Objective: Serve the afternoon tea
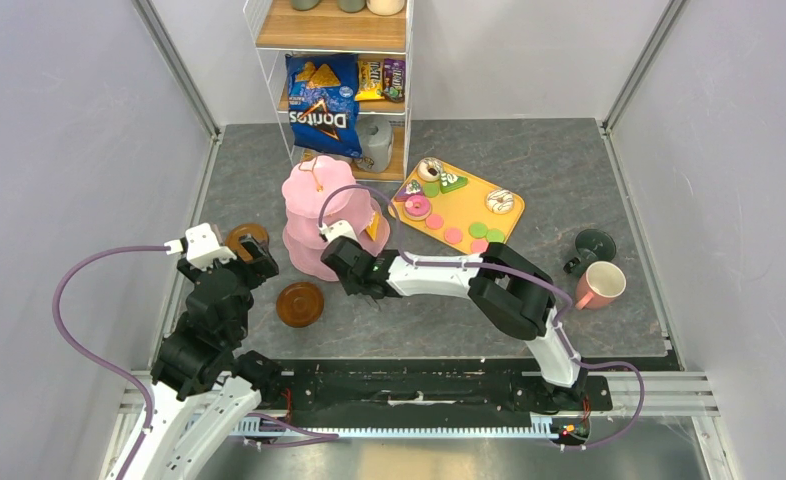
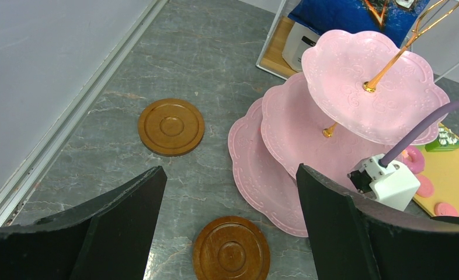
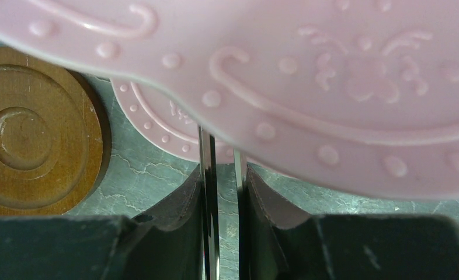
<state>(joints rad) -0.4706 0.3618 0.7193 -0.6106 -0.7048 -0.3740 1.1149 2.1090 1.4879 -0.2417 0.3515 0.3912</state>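
Observation:
The pink three-tier stand [image 1: 314,215] stands left of centre; it also shows in the left wrist view [image 2: 309,128] and fills the top of the right wrist view [image 3: 309,70]. My right gripper [image 1: 344,255] is at the stand's near right side, shut on the metal tongs [image 3: 208,192], whose blades reach under a tier rim. A yellow-orange cake piece [image 1: 372,228] sits at the stand's right edge. My left gripper [image 2: 228,172] is open and empty above two brown saucers [image 2: 171,126] [image 2: 231,254]. The pink mug [image 1: 599,285] and dark-green mug [image 1: 594,246] are at the right.
A yellow tray [image 1: 469,205] behind the right arm holds donuts [image 1: 417,207], a green cake slice [image 1: 454,183] and pink and green macarons [image 1: 477,229]. A shelf with a blue Doritos bag [image 1: 321,105] stands behind the stand. Walls close both sides.

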